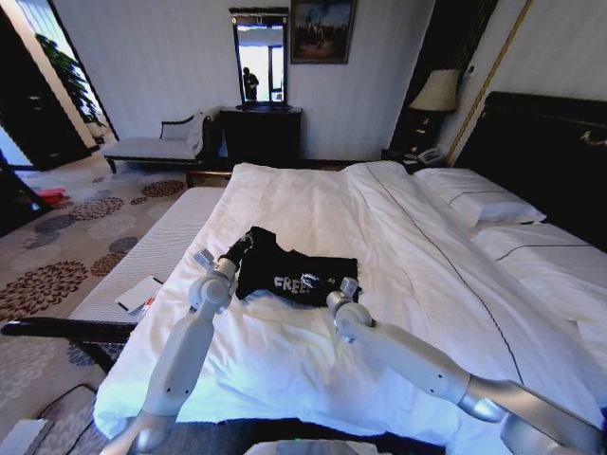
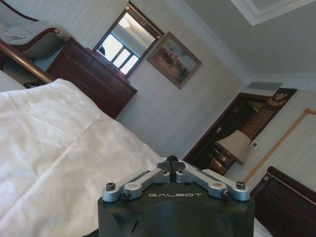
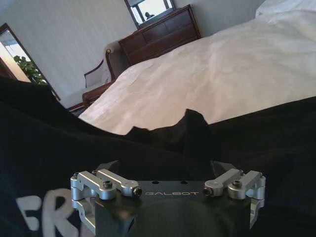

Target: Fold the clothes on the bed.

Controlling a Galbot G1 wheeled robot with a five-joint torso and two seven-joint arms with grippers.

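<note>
Now we see both end effectors at the limp T-shirt (image 1: 289, 270) (hems grip best); left (image 1: 226, 261) seemingly closed, right (image 1: 347, 286) open.

A crumpled black T-shirt (image 1: 294, 270) with white lettering lies on the bed (image 1: 398, 237), the left gripper (image 1: 230, 256) at the shirt's left edge and the right gripper (image 1: 347, 287) at its near right corner, both touching the cloth.

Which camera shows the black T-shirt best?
The head view: the whole black T-shirt lies crumpled on the bed, lettering visible. The right wrist view shows close-up folds and partial letters; the left wrist view shows mostly walls and furniture.
</note>
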